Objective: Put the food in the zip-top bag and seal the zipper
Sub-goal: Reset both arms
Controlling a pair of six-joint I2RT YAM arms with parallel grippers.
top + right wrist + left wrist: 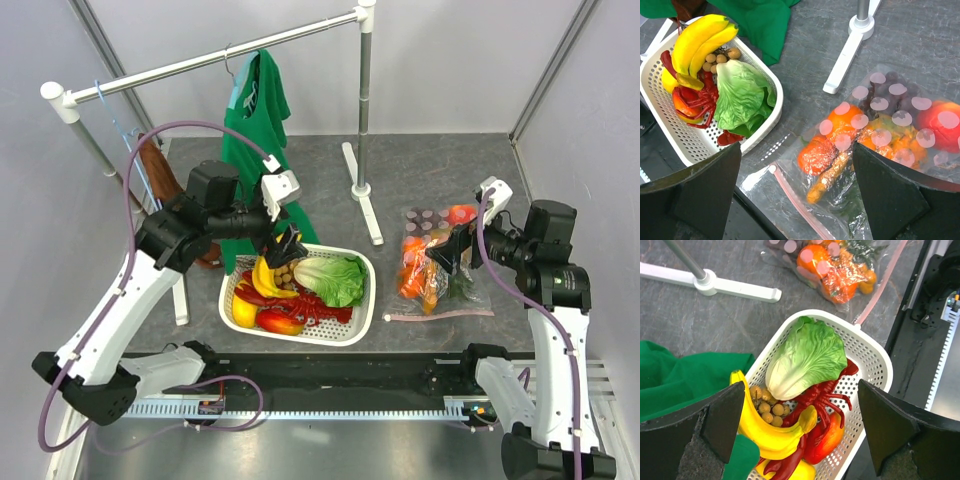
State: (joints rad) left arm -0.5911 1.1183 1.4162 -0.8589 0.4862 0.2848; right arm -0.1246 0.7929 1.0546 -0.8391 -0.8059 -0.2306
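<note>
Bag [470, 296] part filled, basket [300, 337] not yet emptied

Much of what lies in the bag is hard to read. Pale round spots on the clear plastic cover the pieces, and only dark grapes [886, 93], some orange lumps [839, 121], a long orange piece, something green and leafy and a red piece [936, 118] can be told apart. The right wrist view cuts off the bag's far side. From above, the right gripper [447, 250] hides part of the contents. The pink zipper [440, 316] runs along the bag's near edge, toward the arm bases. Whether it is pressed closed cannot be told.

In the basket, the red lobster [822, 397] is partly tucked under the lettuce [335, 278] and the bananas [262, 280], with its body, claws and legs showing. A cluster of small brown balls [765, 405] sits between bananas and lettuce. A red-and-yellow fruit [826, 439] lies under the lobster, its kind unclear. From above, the left gripper [284, 247] blocks the basket's far left corner.

The left gripper hangs over that corner, its fingers [695, 435] spread wide, with nothing between them and touching nothing. The right gripper hangs over the middle of the bag. Its fingers [905, 197] are just as wide apart and hold nothing. Whether they brush the plastic cannot be judged.

Basket and bag lie side by side on the grey table [420, 170], a little apart. A green shirt [255, 120] hangs from a white rack [362, 100] behind the basket.
</note>
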